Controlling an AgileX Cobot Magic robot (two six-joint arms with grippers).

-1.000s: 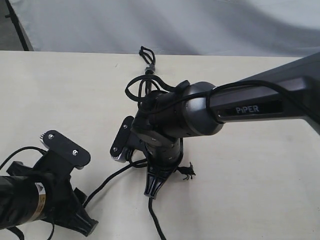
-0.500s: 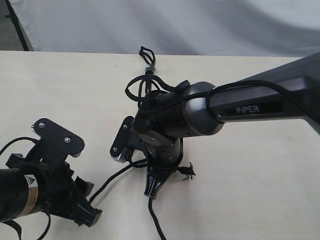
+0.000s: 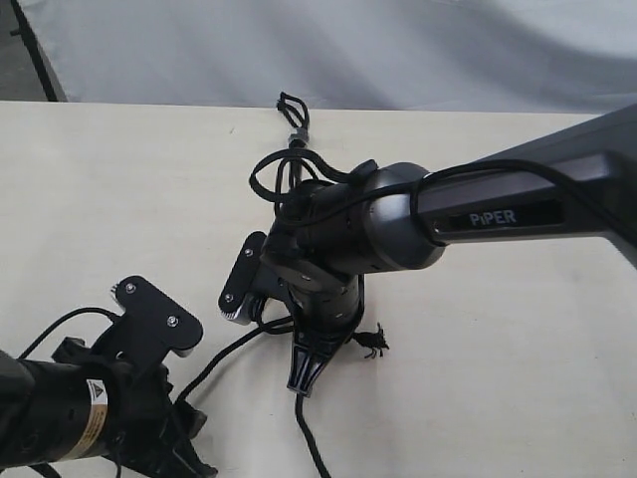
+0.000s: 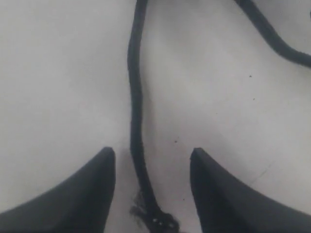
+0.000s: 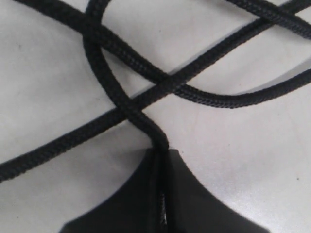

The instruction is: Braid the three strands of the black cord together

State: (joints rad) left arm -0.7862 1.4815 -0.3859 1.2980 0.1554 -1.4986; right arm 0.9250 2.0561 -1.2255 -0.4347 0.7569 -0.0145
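The black cord lies on the table with its short loops [image 3: 291, 105] and small grey band [image 3: 295, 134] at the far end. Its three strands run back under my right arm. My right gripper [image 3: 302, 383] points down at the table, shut on one strand [image 5: 104, 73]; that strand crosses the other two just ahead of the jaws [image 5: 163, 150]. A frayed tip [image 3: 375, 342] lies beside this gripper. My left gripper [image 4: 151, 153] is open, low over the table, with another strand [image 4: 135, 97] between its fingers, its knotted frayed tip [image 4: 156, 221] unclamped.
The pale table [image 3: 518, 329] meets a grey backdrop [image 3: 398, 50] at its far edge. My right arm [image 3: 518, 204] reaches in from the right across the middle. My left arm [image 3: 60, 418] sits at the near left corner, a smooth black cable [image 3: 60, 324] looping off it.
My left arm has swung right and toward the near edge, bringing its open gripper over a strand's end. The right arm and its held strand have not moved.
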